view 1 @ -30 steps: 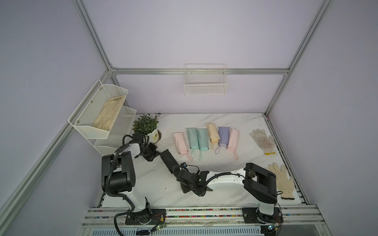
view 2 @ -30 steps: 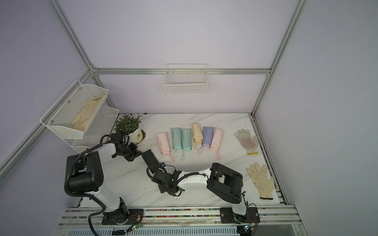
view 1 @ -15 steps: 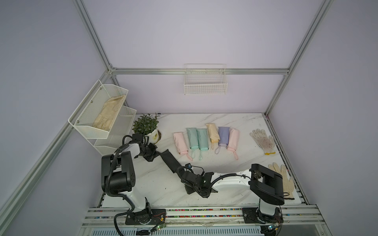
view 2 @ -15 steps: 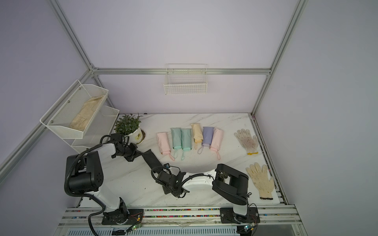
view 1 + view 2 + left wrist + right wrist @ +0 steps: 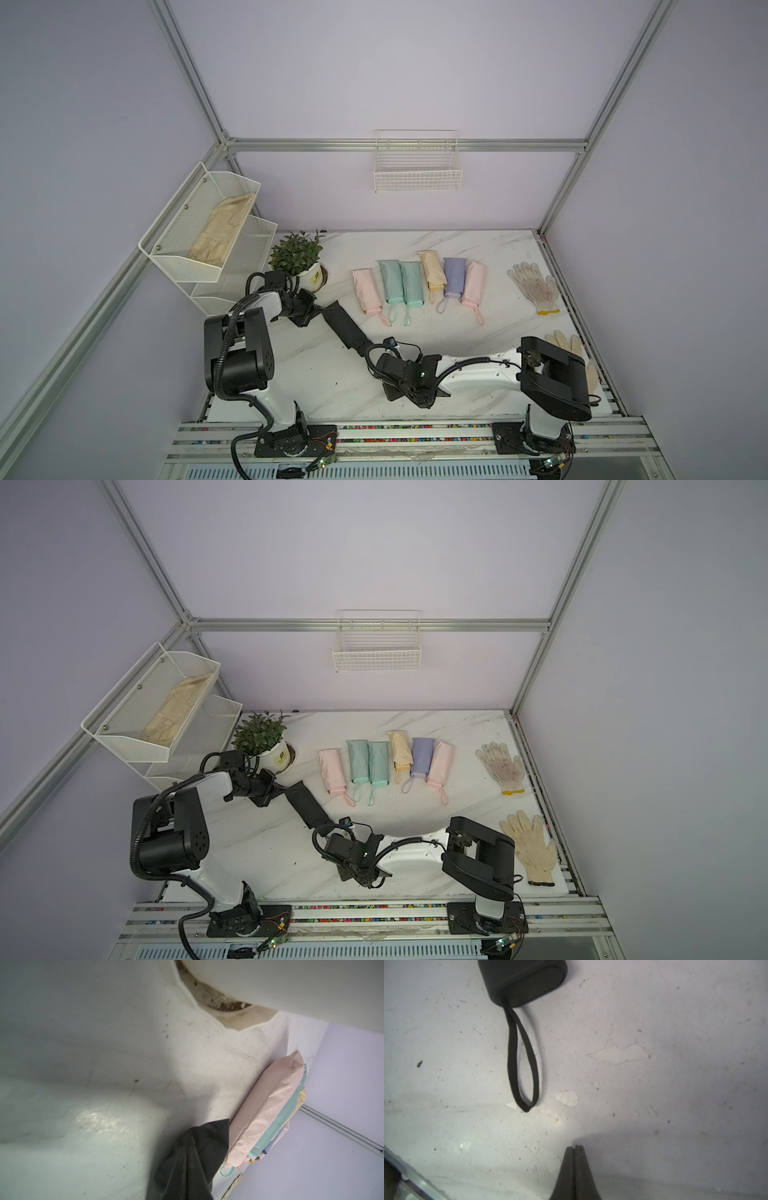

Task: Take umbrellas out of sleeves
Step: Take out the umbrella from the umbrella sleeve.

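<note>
Handle end (image 5: 522,978) toward the right arm, closed end toward the left: on that, we judge, the coming pull turns. The black umbrella (image 5: 508,968) lies in its black sleeve (image 5: 345,326) on the bench (image 5: 316,374). Its long axis slants from beside the potted plant (image 5: 297,257) at the back left down to the front middle.

The left gripper (image 5: 319,311) sits at the far end, jaws clamped on the bunched fabric of the sleeve, which shows dark at the lower edge of the left wrist view.

At the near end the umbrella's wrist loop (image 5: 523,1059) lies flat on the bench, running back toward the right gripper (image 5: 574,1148). Those jaws are pressed together with nothing between them. Their tips are clear of the loop's end and a little to one side of it.

We reckon the right arm, being nearer, is the one to take the handle or loop and draw along the long axis, away from the left arm, while the left pins the sleeve. How much of the umbrella is already out we cannot tell.

The pastel umbrellas (image 5: 415,282), sleeved, lie in a row further back, well apart from both arms.
</note>
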Robot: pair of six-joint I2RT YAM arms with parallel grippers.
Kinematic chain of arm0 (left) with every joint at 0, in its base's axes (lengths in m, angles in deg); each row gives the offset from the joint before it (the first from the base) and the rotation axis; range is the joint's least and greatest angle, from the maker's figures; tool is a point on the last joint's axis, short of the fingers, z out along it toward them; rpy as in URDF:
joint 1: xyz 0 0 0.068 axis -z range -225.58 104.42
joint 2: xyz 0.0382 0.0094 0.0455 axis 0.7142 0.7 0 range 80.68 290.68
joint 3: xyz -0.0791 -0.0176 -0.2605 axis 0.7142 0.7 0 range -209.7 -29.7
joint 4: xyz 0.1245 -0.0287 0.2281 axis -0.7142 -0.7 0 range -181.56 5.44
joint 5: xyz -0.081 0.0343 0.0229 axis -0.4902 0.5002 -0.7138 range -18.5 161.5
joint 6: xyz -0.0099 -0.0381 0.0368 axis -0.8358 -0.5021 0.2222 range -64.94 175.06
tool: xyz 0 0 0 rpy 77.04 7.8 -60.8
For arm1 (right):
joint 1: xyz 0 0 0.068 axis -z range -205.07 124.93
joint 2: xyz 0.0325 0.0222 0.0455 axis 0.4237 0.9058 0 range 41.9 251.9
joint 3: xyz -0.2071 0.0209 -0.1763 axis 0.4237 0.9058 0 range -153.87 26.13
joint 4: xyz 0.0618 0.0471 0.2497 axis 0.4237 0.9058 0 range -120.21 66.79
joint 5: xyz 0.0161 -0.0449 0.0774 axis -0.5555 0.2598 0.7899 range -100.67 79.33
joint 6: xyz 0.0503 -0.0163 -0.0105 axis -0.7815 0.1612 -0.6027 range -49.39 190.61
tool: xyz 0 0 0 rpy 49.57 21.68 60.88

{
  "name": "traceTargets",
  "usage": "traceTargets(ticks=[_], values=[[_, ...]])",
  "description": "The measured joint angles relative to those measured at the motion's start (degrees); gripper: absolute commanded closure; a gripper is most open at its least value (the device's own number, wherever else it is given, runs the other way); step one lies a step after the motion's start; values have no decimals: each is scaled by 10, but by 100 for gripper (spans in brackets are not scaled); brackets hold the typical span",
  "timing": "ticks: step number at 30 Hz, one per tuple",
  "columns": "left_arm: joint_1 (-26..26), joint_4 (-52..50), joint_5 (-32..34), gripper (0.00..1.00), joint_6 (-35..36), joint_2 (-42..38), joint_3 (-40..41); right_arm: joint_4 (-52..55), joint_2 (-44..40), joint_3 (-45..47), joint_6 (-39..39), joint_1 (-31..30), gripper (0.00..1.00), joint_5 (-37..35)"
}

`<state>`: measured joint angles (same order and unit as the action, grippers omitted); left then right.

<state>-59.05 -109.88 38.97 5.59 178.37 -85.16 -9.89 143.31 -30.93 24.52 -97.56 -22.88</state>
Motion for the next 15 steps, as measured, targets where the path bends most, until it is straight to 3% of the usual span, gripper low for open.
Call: traceTargets(ticks=[3,4,8,15], values=[[0,1,0,100,0,0,0,11,-2,-8,13,-1,39,-2],[0,1,0,100,0,0,0,15,-2,-14,22,0,31,-4],[0,4,0,100,0,0,1,27,11,-66,79,17,29,-4],[0,11,-3,100,0,0,5,12,82,-170,186,119,28,29]])
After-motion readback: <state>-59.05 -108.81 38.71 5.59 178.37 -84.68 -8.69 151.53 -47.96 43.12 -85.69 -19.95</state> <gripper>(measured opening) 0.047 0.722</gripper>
